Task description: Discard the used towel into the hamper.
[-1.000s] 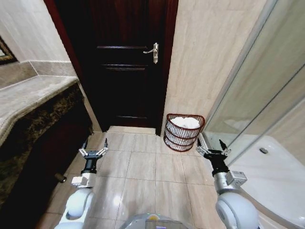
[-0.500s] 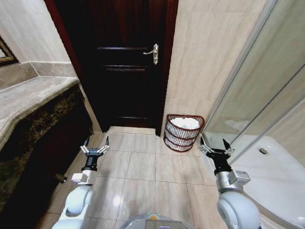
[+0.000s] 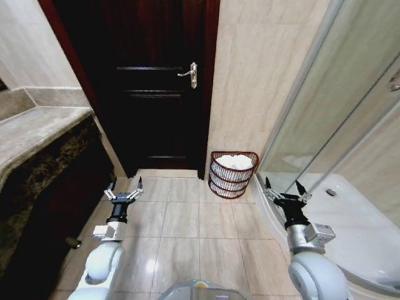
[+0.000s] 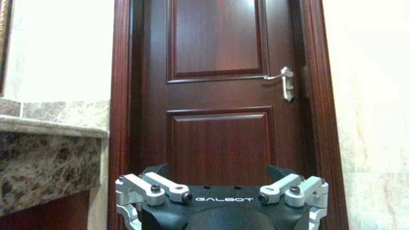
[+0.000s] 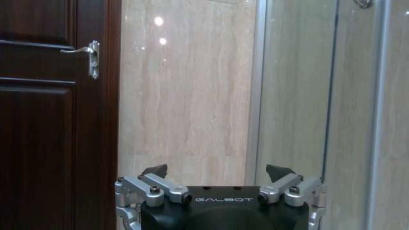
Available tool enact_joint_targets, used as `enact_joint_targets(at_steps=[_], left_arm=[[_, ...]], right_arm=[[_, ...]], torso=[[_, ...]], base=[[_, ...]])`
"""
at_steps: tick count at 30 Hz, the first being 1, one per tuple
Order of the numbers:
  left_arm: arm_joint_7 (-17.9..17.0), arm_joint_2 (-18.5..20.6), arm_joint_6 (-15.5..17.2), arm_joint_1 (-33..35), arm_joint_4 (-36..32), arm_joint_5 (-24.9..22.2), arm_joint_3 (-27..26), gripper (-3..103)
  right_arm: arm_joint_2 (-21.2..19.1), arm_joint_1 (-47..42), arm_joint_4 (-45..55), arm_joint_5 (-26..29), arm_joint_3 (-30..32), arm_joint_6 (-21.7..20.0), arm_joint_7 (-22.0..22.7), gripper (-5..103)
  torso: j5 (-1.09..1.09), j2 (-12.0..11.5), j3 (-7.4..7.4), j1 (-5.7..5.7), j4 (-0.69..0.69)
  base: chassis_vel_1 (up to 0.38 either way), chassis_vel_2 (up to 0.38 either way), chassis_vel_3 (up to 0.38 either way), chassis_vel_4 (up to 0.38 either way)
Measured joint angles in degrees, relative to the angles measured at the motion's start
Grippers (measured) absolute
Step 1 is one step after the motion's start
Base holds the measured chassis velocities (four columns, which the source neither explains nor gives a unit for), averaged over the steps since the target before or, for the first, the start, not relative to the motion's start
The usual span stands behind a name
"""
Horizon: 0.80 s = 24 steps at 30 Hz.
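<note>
Head view: the hamper [image 3: 232, 174] is standing on the floor against the wall beside the door [image 3: 156, 94], well ahead of both sets of fingers, with a white towel [image 3: 234, 162] already lying inside. The left gripper [image 3: 123, 195] and right gripper [image 3: 286, 195] are hanging empty, fingers spread. The towel is likely soft and light; the hamper's thin ribs look fragile, best held at the rim.

Left wrist view: fingers spread, facing the door.

Right wrist view: fingers spread, facing the wall; a glass screen [image 5: 300, 86] is bounding that side.
</note>
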Motion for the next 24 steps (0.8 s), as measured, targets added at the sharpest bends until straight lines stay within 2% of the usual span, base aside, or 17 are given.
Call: enact_joint_targets(at_steps=[13, 18, 24], left_arm=[[-0.54, -0.20, 0.29, 0.03, -0.21, 0.24, -0.13, 100], [-0.38, -0.17, 0.34, -0.02, -0.26, 0.42, -0.15, 100], [-0.36, -0.12, 0.30, -0.06, -0.30, 0.47, -0.30, 100]], right_arm=[[-0.16, -0.67, 0.89, 0.01, 0.23, -0.09, -0.07, 100], [-0.02, -0.75, 1.00, 0.02, 0.25, -0.10, -0.06, 100], [-0.09, -0.70, 1.11, 0.07, 0.38, -0.10, -0.05, 100]], torso=[[0.00, 2.64, 1.54, 1.07, 0.00], [0.00, 4.42, 2.62, 1.79, 0.00], [0.00, 5.13, 3.04, 2.08, 0.00]], base=[[0.010, 0.010, 0.015, 0.016], [0.000, 0.000, 0.000, 0.000], [0.000, 0.000, 0.000, 0.000]])
